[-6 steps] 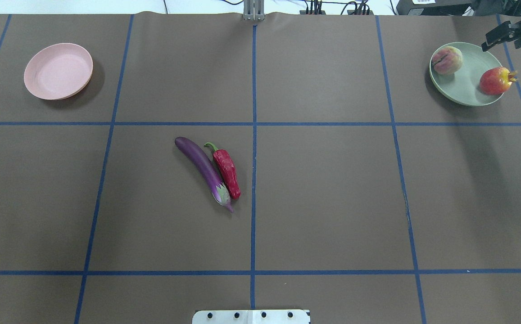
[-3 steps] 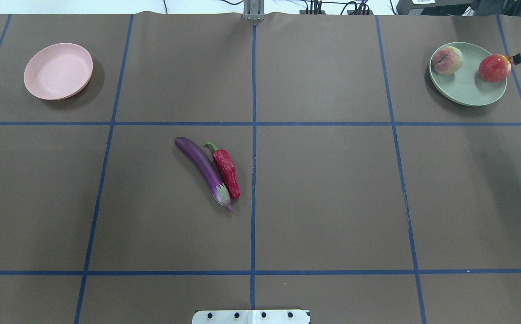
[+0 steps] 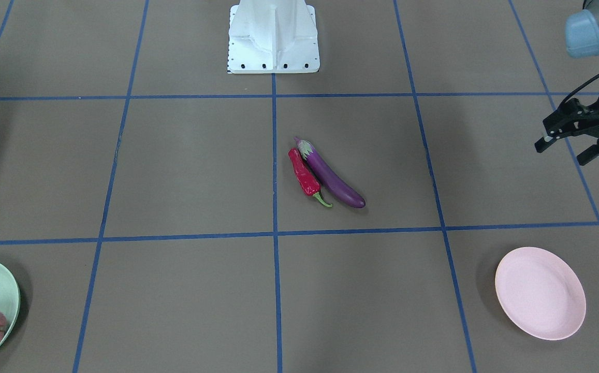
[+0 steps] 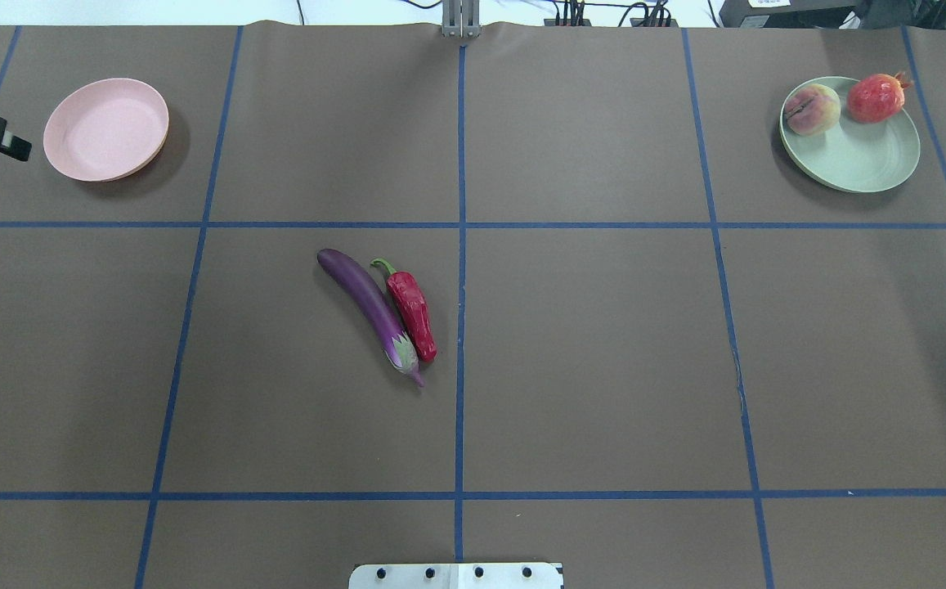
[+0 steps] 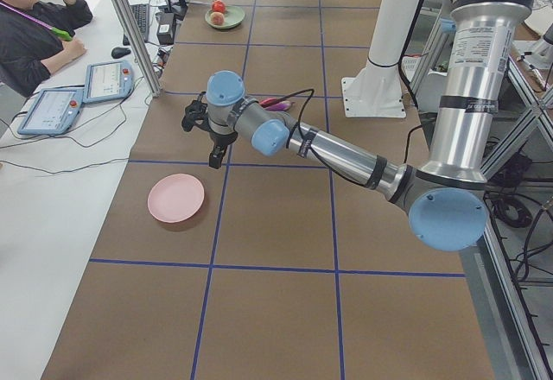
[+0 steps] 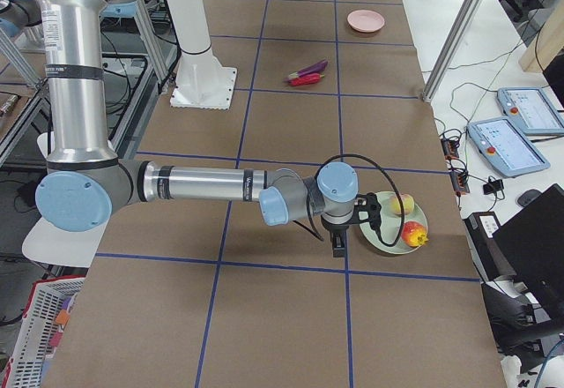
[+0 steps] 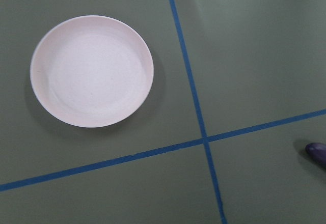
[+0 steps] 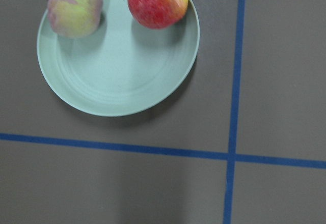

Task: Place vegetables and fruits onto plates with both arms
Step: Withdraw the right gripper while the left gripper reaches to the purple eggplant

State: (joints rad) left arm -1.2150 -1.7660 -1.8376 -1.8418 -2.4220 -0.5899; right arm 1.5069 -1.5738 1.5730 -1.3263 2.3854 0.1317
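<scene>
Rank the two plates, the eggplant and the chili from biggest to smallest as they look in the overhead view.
1. Green plate and pink plate, about alike.
2. Eggplant, longer but slimmer.
3. Chili.

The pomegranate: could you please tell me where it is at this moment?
In the overhead view, the pomegranate sits on the far edge of the mint green plate, in the view's upper right corner, just right of the peach.

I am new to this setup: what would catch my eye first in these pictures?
The purple eggplant and red chili lie touching side by side near the middle of the table, on no plate. The peach and pomegranate sit on the mint green plate at the robot's far right, while the pink plate at its far left holds nothing.
</scene>
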